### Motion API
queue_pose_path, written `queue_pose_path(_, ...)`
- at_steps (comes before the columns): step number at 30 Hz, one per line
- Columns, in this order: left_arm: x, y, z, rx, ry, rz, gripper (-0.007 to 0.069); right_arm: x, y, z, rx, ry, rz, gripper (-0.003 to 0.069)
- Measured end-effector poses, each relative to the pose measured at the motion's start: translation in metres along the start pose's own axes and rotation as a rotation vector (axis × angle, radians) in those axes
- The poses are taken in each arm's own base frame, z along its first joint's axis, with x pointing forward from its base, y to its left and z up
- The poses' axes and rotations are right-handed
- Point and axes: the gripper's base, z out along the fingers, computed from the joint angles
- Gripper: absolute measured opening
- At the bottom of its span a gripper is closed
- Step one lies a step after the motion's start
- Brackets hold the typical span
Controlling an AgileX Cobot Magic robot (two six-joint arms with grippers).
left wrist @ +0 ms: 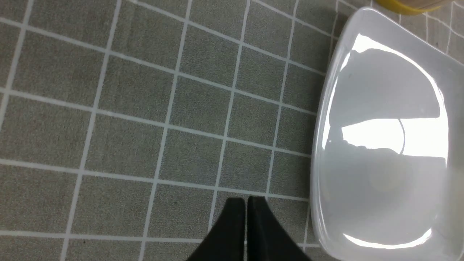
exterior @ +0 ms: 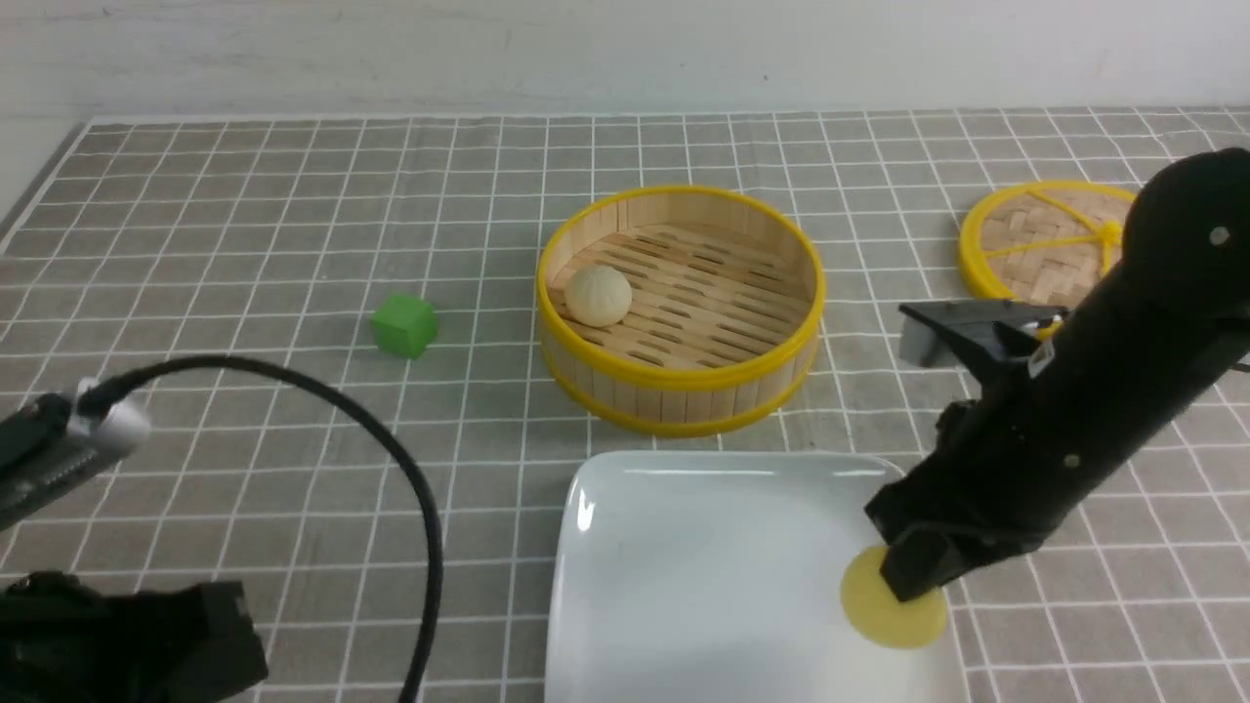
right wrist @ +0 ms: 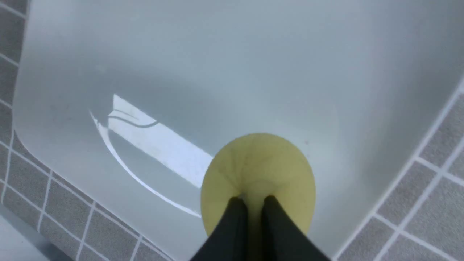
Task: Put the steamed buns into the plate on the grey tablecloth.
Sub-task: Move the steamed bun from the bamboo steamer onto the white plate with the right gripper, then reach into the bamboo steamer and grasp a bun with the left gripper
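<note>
My right hand (right wrist: 252,201), nearly clenched, pinches the crown of the pale yellow bun (right wrist: 257,163), a creased flattish dome lying at four o'clock on the plate (right wrist: 217,54).

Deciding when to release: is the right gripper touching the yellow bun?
Touching. The right wrist view shows the right gripper pinching the top of the yellow bun, whose skin is creased between its tips.

Looks like a robot lab / data-collection bench, prob. not a real kitchen. Grey tablecloth (exterior: 244,244) w/ white grid is spread flat up to a bare white wall (exterior: 586,49). Black robot arm (exterior: 1104,391) and loose cable (exterior: 431,557) sit over the surface. Staged food props: bamboo steamer (exterior: 674,376), woven lid (exterior: 1025,244), green cube (exterior: 404,325), white plate (exterior: 684,566), yellow bun (exterior: 894,615).
</note>
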Motion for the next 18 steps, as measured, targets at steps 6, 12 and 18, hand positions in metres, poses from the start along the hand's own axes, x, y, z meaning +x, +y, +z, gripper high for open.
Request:
queue_pose_path(6, -0.037, -0.013, 0.005, -0.005, 0.052, 0.043, 0.0048, -0.004, 0.011, 0.017, 0.046, -0.023, -0.093, 0.0191)
queue_pose_path(12, -0.085, -0.031, 0.011, 0.02, 0.068, 0.089, 0.0074, -0.005, 0.01, 0.027, 0.077, -0.01, -0.082, 0.0407)
queue_pose_path(18, -0.116, -0.057, 0.014, 0.072, 0.137, 0.141, 0.0153, -0.011, 0.014, 0.016, 0.091, 0.009, -0.108, 0.0501)
